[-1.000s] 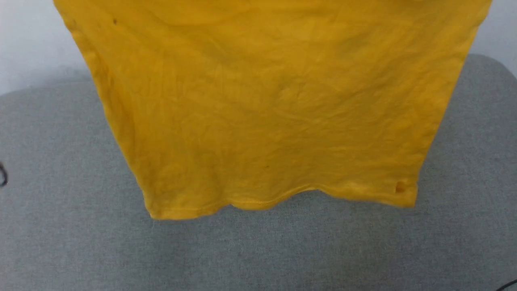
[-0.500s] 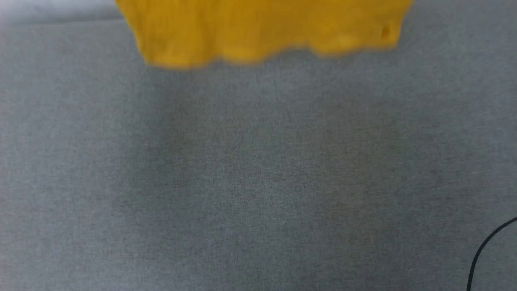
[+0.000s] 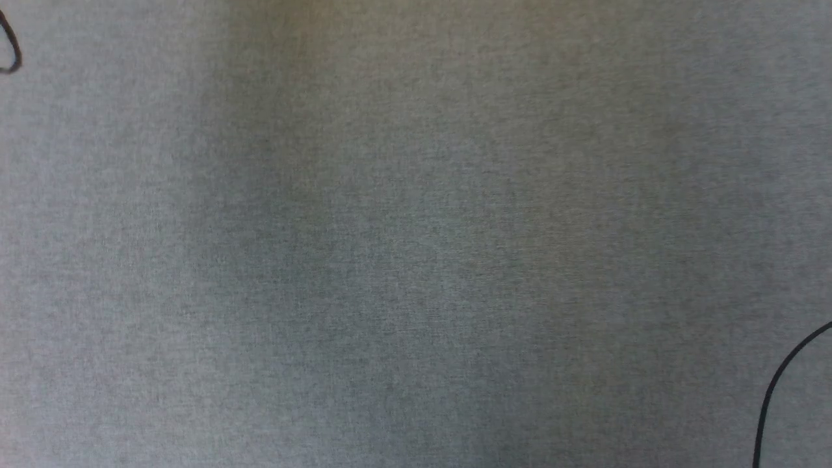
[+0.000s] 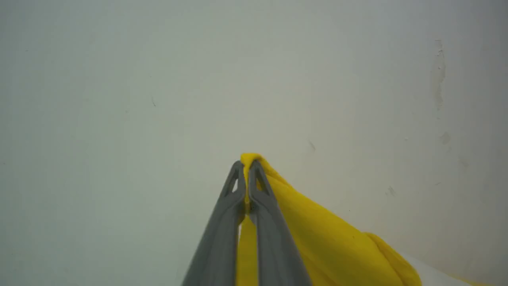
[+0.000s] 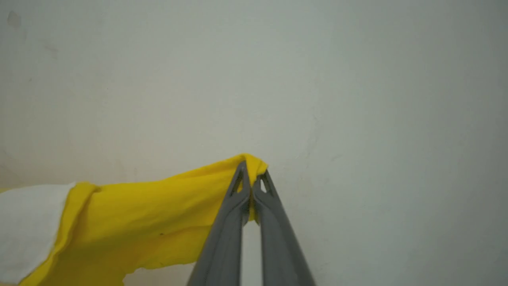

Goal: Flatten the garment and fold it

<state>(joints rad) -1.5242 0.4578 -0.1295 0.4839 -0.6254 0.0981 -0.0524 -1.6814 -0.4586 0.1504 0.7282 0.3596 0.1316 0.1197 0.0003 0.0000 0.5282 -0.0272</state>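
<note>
The garment [image 4: 317,238] is a bright yellow shirt held up in the air in front of a pale wall. My left gripper [image 4: 247,163] is shut on a pinched fold of its yellow cloth, which drapes away to the lower right in the left wrist view. My right gripper [image 5: 252,167] is shut on another pinched fold of the garment [image 5: 139,222], and the cloth stretches from there to the lower left, where a white patch [image 5: 27,226] shows at the frame's edge.
The grey fabric surface [image 3: 416,260] spreads across the head view. A thin black cable [image 3: 777,390] curves in at the lower right and another dark loop [image 3: 10,52] sits at the upper left. A pale wall [image 4: 158,79] stands behind both grippers.
The yellow hem has slid up and out of the head view's top edge. The grey surface's far edge has left the picture too, so the camera itself has shifted.
</note>
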